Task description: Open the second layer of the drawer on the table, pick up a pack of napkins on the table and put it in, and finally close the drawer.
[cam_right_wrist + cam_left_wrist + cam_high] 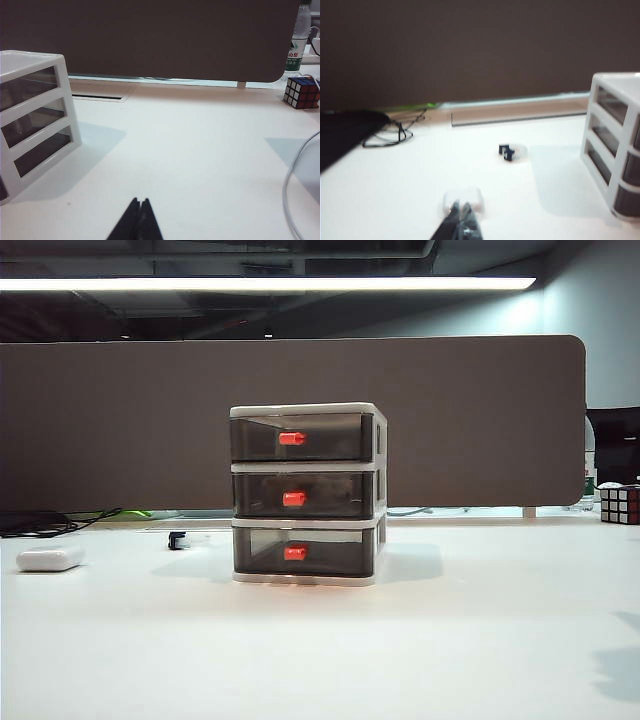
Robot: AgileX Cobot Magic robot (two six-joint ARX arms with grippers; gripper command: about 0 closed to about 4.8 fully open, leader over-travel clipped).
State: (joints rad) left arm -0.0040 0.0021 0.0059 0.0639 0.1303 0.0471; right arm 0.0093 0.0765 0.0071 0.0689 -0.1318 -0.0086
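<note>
- Your pack [49,559] lies far left on the table [320,660]; it looks soft, so a pinch may squash it.
- Your left gripper [461,214], jaws together, holds nothing.
- The drawer [307,494] stands centre, second layer [303,495] closed; a pull may drag the unit.
- Your right gripper [138,209], jaws together, is empty.

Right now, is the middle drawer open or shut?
Shut. The second layer sits flush with the drawers above and below it, its red handle in line with theirs.
</note>
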